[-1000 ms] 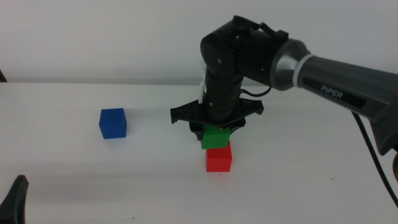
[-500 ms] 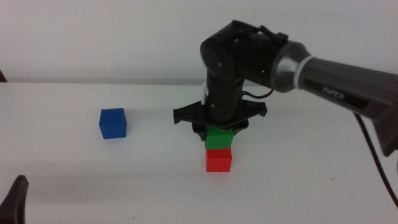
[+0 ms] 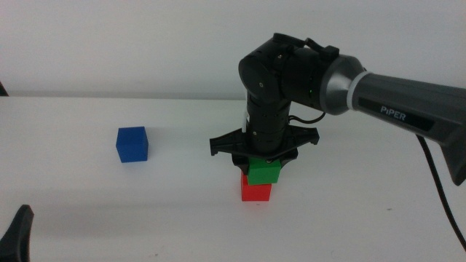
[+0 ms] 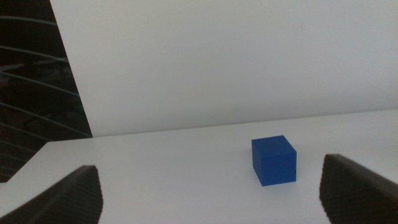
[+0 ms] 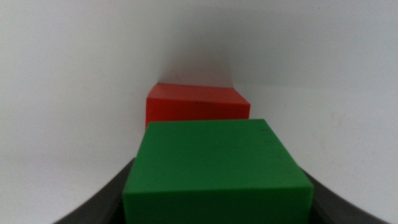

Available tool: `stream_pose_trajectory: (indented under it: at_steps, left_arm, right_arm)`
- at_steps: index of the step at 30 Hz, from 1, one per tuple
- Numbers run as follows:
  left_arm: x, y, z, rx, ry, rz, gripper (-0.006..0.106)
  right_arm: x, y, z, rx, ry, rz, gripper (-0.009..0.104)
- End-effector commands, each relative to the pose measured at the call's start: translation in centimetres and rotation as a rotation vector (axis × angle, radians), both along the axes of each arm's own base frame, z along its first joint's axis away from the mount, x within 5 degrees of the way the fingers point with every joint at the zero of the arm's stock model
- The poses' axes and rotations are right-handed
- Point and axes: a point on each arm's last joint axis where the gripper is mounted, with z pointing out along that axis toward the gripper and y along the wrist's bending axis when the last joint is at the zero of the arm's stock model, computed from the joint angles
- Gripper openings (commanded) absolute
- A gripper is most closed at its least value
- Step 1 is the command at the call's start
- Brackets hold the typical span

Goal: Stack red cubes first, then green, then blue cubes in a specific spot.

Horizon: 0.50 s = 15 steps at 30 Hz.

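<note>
The red cube (image 3: 255, 192) stands on the white table (image 3: 145, 211) near the middle. Pressed close on top of it is the green cube (image 3: 263, 172), shifted slightly to the right. My right gripper (image 3: 263, 167) comes straight down from above and is shut on the green cube. In the right wrist view the green cube (image 5: 217, 168) fills the space between the dark jaws, with the red cube (image 5: 198, 106) just past it. The blue cube (image 3: 132, 143) sits alone to the left and also shows as the blue cube (image 4: 273, 160) in the left wrist view. My left gripper (image 4: 211, 193) waits open at the table's near left.
The right arm's grey link (image 3: 408, 102) reaches in from the right, above the table. One dark jaw tip of the left gripper (image 3: 18, 233) shows at the bottom left corner. White tabletop lies between the blue cube and the stack.
The right gripper has lowered the green cube and shifted it slightly right, bringing it down onto the red cube. The blue cube and the left gripper have not moved.
</note>
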Motion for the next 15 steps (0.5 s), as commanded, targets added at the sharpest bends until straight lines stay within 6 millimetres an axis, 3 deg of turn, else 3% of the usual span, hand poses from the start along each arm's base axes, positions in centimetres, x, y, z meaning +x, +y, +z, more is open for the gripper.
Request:
stream_pose_trajectory:
  at_steps: [1, 9, 15]
  left_arm:
    - [-0.1, 0.0, -1.0, -0.016, -0.019, 0.001, 0.094]
    - [-0.1, 0.0, -1.0, -0.016, -0.019, 0.001, 0.094]
    - [-0.1, 0.0, -1.0, -0.016, -0.019, 0.001, 0.094]
  right_arm:
    - [0.3, -0.2, 0.3, 0.008, -0.020, -0.008, 0.018]
    - [0.5, 0.0, 0.2, 0.033, -0.042, -0.029, 0.018]
    - [0.7, 0.1, -0.9, 0.021, -0.029, -0.028, 0.018]
